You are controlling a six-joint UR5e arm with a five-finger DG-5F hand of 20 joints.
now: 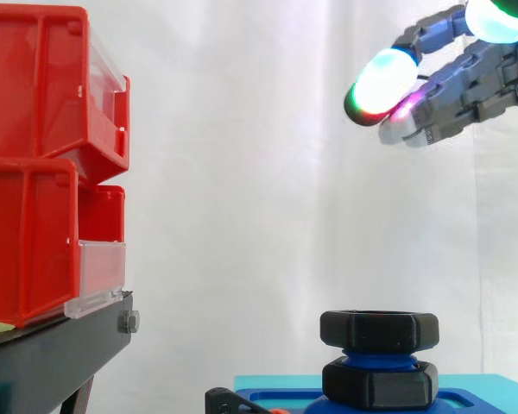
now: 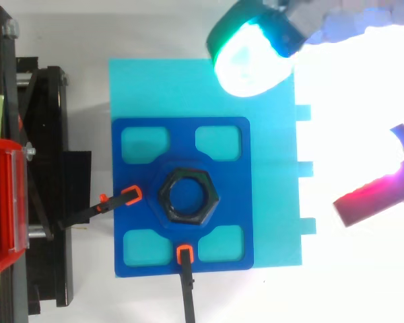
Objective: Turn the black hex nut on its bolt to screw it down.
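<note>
This looks like a robotics lab test cell. A white curtain [image 1: 242, 172] closes off the back, and red storage bins [image 1: 34, 155] are stacked on a black stand [image 1: 60, 354] at the left. Orange-tipped clamps [image 2: 131, 196] grip a blue fixture [image 2: 182, 131] on a cyan base plate [image 2: 155, 81]. A robot hand [image 1: 475, 86] with glowing pads [image 1: 384, 82] is above at the right.

Top view. A black hex nut [image 2: 212, 197] sits on a blue bolt [image 2: 188, 196] at the centre of a square blue plate [image 2: 182, 134] with four rounded pockets. The plate lies on a cyan board [image 2: 155, 87]. Two black clamps with orange tips grip the plate, one at its left edge [image 2: 113, 202] and one at its lower edge [image 2: 186, 272]. The hand [image 2: 303, 19] is over the board's upper right corner, well apart from the nut, fingers spread and empty: one pad [image 2: 249, 57] glows green, another finger [image 2: 370, 200] magenta. At left are a black stand [image 2: 50, 168] and a red bin [image 2: 1, 202].
</note>
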